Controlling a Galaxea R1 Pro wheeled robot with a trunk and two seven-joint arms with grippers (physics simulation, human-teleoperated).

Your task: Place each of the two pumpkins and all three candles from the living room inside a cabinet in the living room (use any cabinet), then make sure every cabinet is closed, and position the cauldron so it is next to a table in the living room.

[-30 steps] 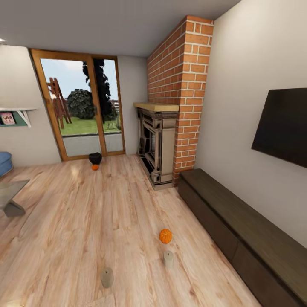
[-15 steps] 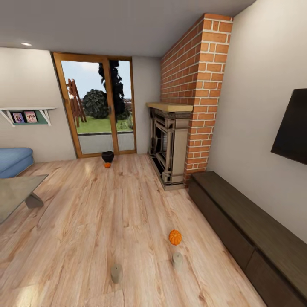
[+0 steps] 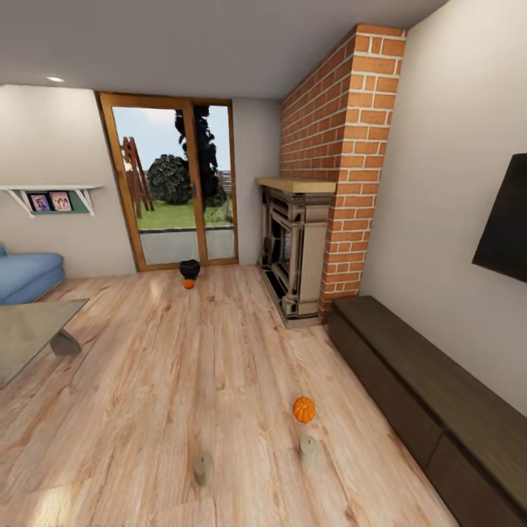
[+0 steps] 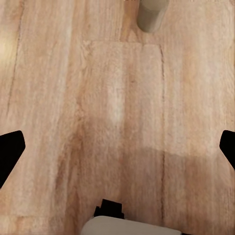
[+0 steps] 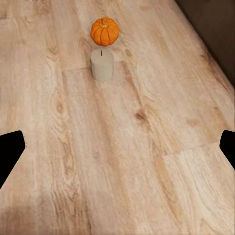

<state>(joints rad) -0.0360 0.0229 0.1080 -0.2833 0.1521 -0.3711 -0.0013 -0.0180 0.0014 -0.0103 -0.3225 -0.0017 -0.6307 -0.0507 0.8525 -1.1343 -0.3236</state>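
Note:
One orange pumpkin [image 3: 304,409] lies on the wood floor beside the long dark cabinet [image 3: 432,395], whose fronts are shut. A beige candle [image 3: 309,448] stands just in front of it, and another candle [image 3: 203,468] stands further left. Far off by the glass door sits the black cauldron [image 3: 189,268], with a second pumpkin [image 3: 189,284] touching its front. The grey table [image 3: 29,329] is at the left edge. My left gripper [image 4: 117,152] hangs open above the floor, with a candle [image 4: 152,14] ahead of it. My right gripper [image 5: 117,149] is open too, facing a candle [image 5: 102,65] and pumpkin [image 5: 105,31].
A stone-coloured fireplace [image 3: 296,249] with a brick chimney stands against the right wall beyond the cabinet. A dark TV [image 3: 505,219] hangs above the cabinet. A blue sofa [image 3: 25,274] and a wall shelf [image 3: 51,197] are at the left, and a glass door [image 3: 176,187] closes the far wall.
The head view has swung to the left, so the table and sofa show more and the TV less. Nothing on the floor has moved.

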